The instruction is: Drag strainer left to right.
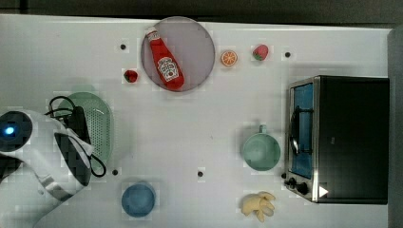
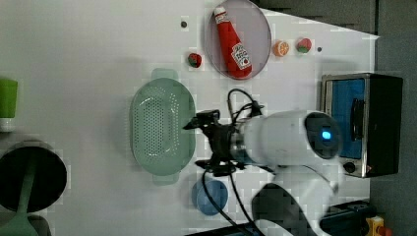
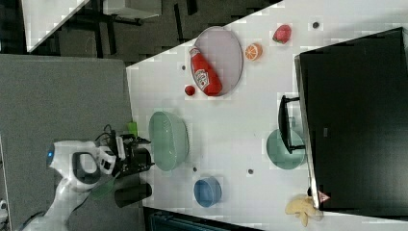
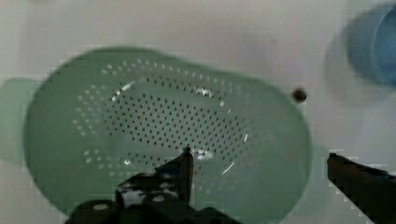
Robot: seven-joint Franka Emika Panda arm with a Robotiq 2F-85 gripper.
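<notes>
Mock kitchen in a lab: white table (image 1: 190, 133), toaster oven (image 1: 340, 137), toy fruit.

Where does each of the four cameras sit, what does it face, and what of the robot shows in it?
Top view: overhead, straight down on the table; arm over the strainer.
Left view: high, angled down; open fingers beside the strainer.
Right view: high, off the table's other side; arm at the strainer's edge.
Wrist view: on the arm, looking at the strainer; fingers spread.
Shared: top and left views both show the ketchup bottle.
</notes>
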